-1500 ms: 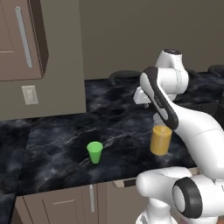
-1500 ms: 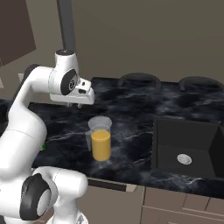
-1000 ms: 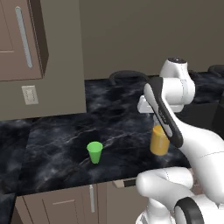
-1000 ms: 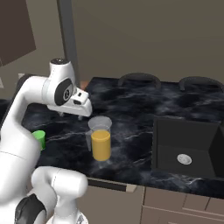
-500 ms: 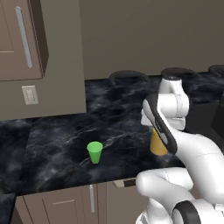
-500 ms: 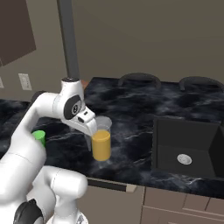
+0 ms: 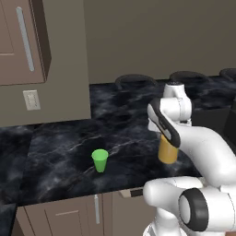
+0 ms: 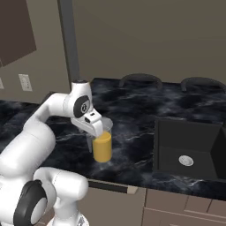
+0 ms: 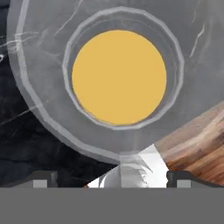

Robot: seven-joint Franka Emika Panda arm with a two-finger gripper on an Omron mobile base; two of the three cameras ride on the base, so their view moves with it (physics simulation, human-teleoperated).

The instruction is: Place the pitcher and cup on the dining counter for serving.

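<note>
Pitcher (image 8: pixel 102 145) stands on counter (image 8: pixel 132 110) left of sink (image 8: pixel 187 145), w/ cup (image 7: pixel 99 160) well apart further left. Our gripper (image 9: pixel 112 177) hangs wide open right over its rim. We drop straight, centre jaws round it, then close.

No writing, label, brand, number or sign can be read anywhere in these views; the round logo on the arm's wrist is too small to read.

Gripper (image 8: pixel 94 129) lower, at pitcher (image 8: pixel 102 148) rim
</note>
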